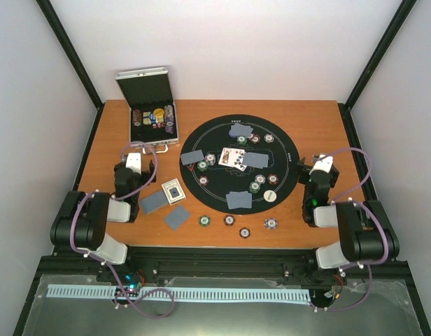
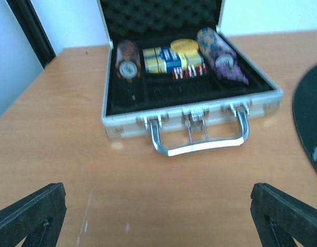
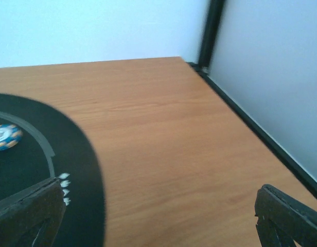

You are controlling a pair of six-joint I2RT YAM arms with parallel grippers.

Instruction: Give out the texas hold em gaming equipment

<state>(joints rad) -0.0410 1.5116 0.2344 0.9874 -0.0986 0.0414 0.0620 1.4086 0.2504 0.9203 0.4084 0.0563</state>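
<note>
A black round mat holds grey-blue-backed cards, face-up cards, several striped chips and a white button disc. More chips and cards lie on the wood in front of the mat. My left gripper is open and empty, low over the table just in front of the silver case; its fingers show at the bottom corners of the left wrist view. My right gripper is open and empty at the mat's right edge. Several chips show on the mat.
The open case stands at the back left with chip rolls, decks and a yellow disc inside, its handle toward me. Black frame posts and white walls enclose the table.
</note>
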